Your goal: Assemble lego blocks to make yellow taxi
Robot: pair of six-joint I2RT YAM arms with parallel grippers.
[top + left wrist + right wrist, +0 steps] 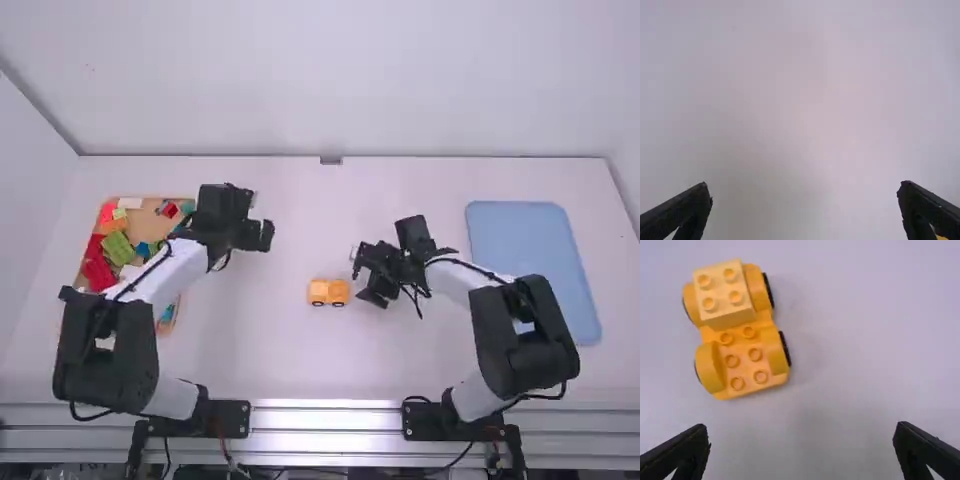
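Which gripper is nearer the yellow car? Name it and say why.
The right gripper, open. In the high view it is just beside the yellow car, while the left gripper, also open, is farther up and to the left.

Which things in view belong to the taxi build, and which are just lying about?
For the taxi:
yellow wheeled base
pale yellow block, on one end of the base

Apparently just lying about:
green block and red block, among others on the brown board
blue panel, far right
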